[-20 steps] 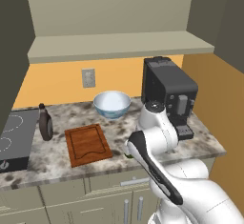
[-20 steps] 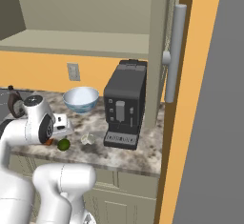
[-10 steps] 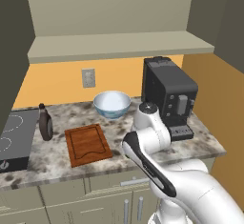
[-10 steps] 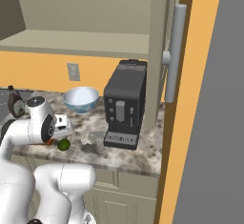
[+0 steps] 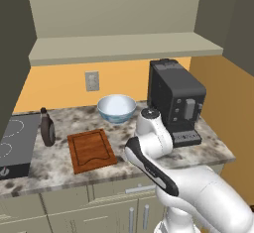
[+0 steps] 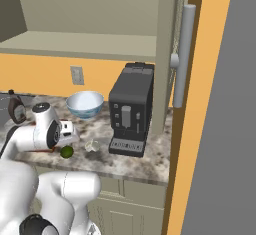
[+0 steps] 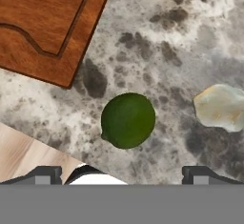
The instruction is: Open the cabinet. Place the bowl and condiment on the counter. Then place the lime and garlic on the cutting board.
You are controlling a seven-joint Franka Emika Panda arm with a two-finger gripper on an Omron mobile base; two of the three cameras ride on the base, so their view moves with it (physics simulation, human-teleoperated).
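The cabinet (image 5: pixel 119 19) stands open, and the bowl (image 5: pixel 116 108) and condiment (image 5: pixel 47 128) sit on the counter (image 5: pixel 59 167). Left to do: lime (image 7: pixel 127 120) and garlic (image 7: pixel 220 107) lie on the counter right of the empty cutting board (image 5: pixel 91 150). The jaws hang wide above the lime, holding nothing. No writing is readable.

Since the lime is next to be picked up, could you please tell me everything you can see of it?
The lime is a small, round, dark green fruit with a smooth, matte skin and a slight nub at one end. It lies whole and free on the speckled counter, near the corner of the cutting board but not on it, with the garlic apart to one side. The open gripper hangs above it without touching.
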